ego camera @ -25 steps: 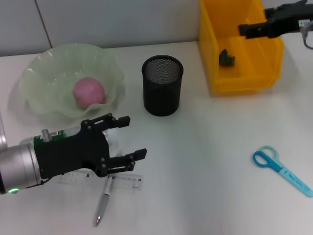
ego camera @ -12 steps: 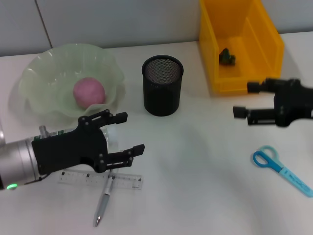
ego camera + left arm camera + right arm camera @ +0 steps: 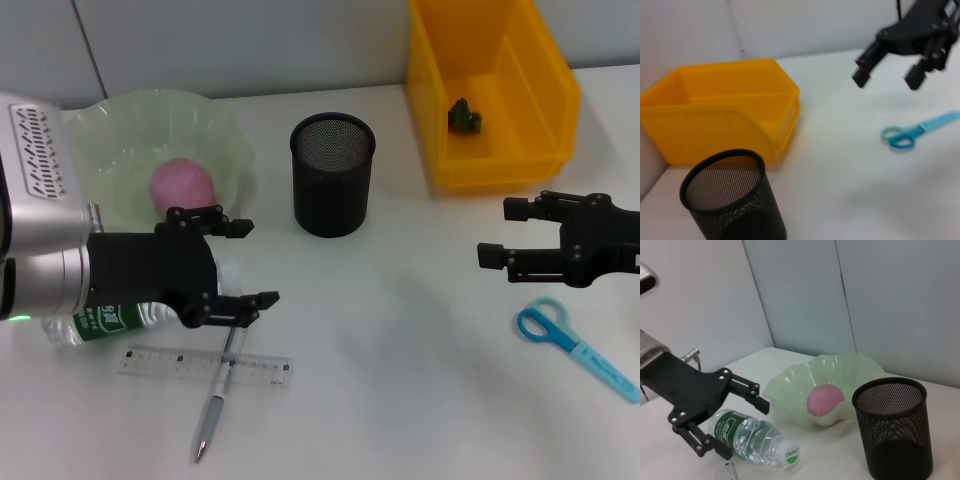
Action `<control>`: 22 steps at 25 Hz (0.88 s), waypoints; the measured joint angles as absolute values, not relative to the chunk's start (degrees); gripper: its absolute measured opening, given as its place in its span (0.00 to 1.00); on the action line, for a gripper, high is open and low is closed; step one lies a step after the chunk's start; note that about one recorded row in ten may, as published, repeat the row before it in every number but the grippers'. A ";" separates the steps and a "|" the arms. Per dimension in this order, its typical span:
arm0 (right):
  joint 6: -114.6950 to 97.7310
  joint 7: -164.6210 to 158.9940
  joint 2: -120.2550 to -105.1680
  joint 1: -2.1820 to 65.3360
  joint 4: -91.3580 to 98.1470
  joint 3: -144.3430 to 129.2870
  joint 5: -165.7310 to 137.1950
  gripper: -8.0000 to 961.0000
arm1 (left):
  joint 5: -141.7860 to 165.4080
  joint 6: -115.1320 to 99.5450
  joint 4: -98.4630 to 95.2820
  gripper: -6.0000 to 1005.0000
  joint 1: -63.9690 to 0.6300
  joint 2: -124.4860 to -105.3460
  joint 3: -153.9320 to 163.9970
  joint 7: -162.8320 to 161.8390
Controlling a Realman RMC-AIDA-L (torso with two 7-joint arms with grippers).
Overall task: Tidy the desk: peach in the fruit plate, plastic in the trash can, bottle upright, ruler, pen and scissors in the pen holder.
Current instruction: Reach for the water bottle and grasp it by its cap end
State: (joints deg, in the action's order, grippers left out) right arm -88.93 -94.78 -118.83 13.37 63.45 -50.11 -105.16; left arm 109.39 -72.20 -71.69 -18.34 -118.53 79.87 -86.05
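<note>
bottle (image 3: 100, 322): lying on its side at desk's left edge, just below the fruit plate (image 3: 120, 220); clear w/ green label. Risk: round body may roll off when pinched.
left gripper (image 3: 232, 262): hangs over bottle's cap end, fingers spread wide, holding nothing.
peach (image 3: 182, 186): pink, already in plate.
ruler (image 3: 205, 365): clear, flat; pen (image 3: 216, 402) lies across it, touching. Risk: grabbing one drags the other.
pen holder (image 3: 331, 174): black mesh, upright, centre; tips easily if bumped.
trash can (image 3: 545, 100): yellow bin, dark scrap inside.
right gripper (image 3: 498, 232): spread, empty, just above scissors.
scissors (image 3: 574, 346): blue, flat, far right; thin, hard to pinch.
</note>
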 joint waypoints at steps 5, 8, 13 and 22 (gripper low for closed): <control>-89.44 -94.74 -118.69 13.50 63.25 -49.77 -105.23 0.89 | 117.73 -72.49 -80.22 0.83 -16.79 -118.62 81.32 -90.05; -89.72 -94.73 -118.67 13.54 63.24 -49.65 -105.35 0.89 | 122.09 -72.72 -82.73 0.83 -16.78 -118.57 81.79 -92.00; -89.85 -94.72 -118.65 13.58 63.20 -49.57 -105.46 0.89 | 130.93 -73.62 -84.44 0.83 -18.25 -118.59 82.82 -96.58; -89.96 -94.72 -118.71 14.21 62.64 -49.95 -105.46 0.89 | 142.68 -74.93 -84.85 0.83 -21.69 -118.67 87.27 -106.99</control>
